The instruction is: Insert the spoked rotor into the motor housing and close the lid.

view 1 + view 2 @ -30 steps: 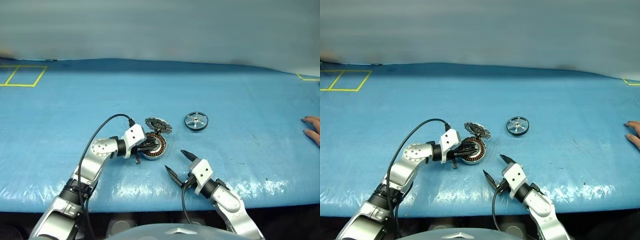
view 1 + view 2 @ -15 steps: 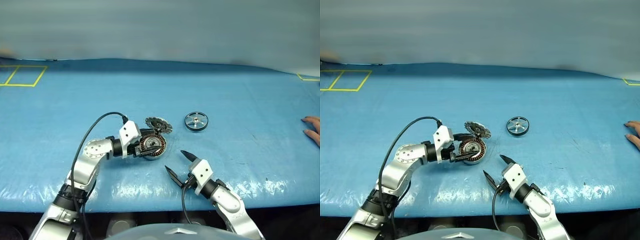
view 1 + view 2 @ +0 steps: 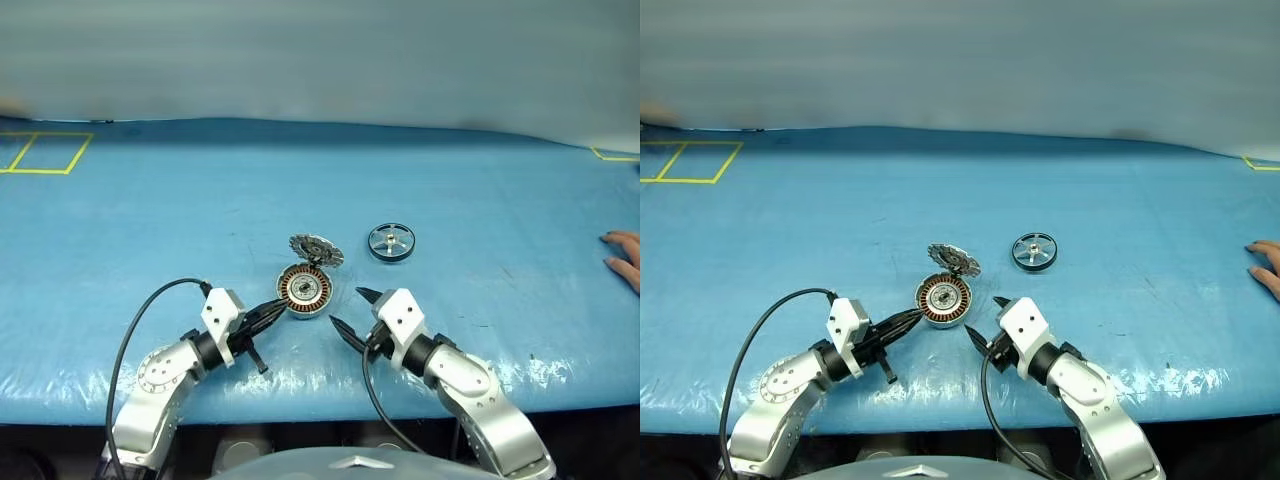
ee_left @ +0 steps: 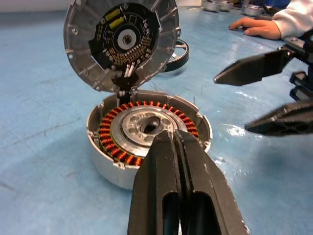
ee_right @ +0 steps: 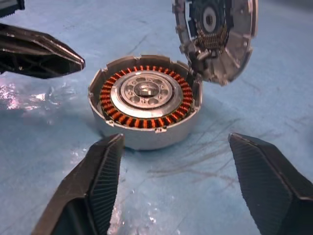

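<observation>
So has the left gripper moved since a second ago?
Yes. The left gripper was at the housing beside the open lid; it has pulled back toward the table's near edge, its tips still at the housing's rim, fingers shut on nothing.

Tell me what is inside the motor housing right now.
The motor housing holds a ring of copper windings around a silver core. No rotor is in it; the spoked rotor lies apart. The lid stands open.
</observation>
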Controlling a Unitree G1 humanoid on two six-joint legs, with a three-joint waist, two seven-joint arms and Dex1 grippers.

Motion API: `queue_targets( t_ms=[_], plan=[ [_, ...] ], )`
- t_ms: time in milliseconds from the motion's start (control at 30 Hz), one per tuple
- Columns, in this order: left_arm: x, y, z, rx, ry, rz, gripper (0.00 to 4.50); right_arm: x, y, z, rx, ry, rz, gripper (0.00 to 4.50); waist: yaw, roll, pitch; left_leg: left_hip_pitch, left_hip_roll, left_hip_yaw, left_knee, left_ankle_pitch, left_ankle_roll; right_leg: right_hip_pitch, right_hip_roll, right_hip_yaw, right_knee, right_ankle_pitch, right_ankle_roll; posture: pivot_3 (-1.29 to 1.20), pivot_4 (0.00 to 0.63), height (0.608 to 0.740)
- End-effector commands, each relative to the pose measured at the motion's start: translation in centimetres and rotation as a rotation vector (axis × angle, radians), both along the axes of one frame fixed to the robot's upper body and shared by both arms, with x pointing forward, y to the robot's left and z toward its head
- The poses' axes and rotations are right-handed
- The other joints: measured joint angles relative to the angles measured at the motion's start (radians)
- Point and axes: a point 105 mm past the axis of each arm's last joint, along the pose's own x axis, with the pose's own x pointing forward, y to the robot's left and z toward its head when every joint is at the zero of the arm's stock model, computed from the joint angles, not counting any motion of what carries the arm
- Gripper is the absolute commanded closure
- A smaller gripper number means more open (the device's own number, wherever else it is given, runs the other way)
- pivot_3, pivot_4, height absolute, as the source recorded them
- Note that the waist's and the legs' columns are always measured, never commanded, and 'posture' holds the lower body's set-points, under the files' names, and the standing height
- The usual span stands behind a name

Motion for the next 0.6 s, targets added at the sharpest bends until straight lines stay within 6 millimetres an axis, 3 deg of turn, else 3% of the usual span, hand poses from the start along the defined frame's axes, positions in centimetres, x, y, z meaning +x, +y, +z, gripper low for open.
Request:
queue_targets(
  t_ms=[33,167,400,600],
  plan=[
    [-0.5,0.5,-0.1,-0.009,-0.084,0.067,4.50,-0.1,1.2,2.0,-0.021,0.012,0.065,2.03,0.002,0.000,0.000,0.000,0.000,0.000,0.000,0.000,0.000,0.000,0.000,0.000,0.000,0.000,0.000,0.00,0.150,0.740],
    [-0.9,0.8,-0.7,-0.034,-0.103,0.135,4.50,0.4,2.1,2.8,-0.056,0.067,0.076,3.34,0.002,0.000,0.000,0.000,0.000,0.000,0.000,0.000,0.000,0.000,0.000,-0.001,0.000,0.000,-0.001,0.00,0.150,0.740],
    [-1.3,0.6,-1.9,-0.030,-0.098,0.152,4.50,3.2,5.3,3.4,-0.063,0.213,0.037,3.34,-0.011,0.000,0.000,-0.003,0.001,0.000,0.000,0.000,0.000,-0.002,0.000,-0.002,0.000,0.002,-0.003,0.00,0.150,0.740],
    [-1.2,0.4,-2.1,-0.025,-0.094,0.151,4.50,4.9,6.7,3.0,-0.095,0.246,0.023,3.34,-0.013,0.000,0.000,-0.004,0.001,0.000,0.000,-0.001,0.001,-0.003,0.000,-0.003,-0.001,0.002,-0.002,0.00,0.150,0.740]
  ],
)
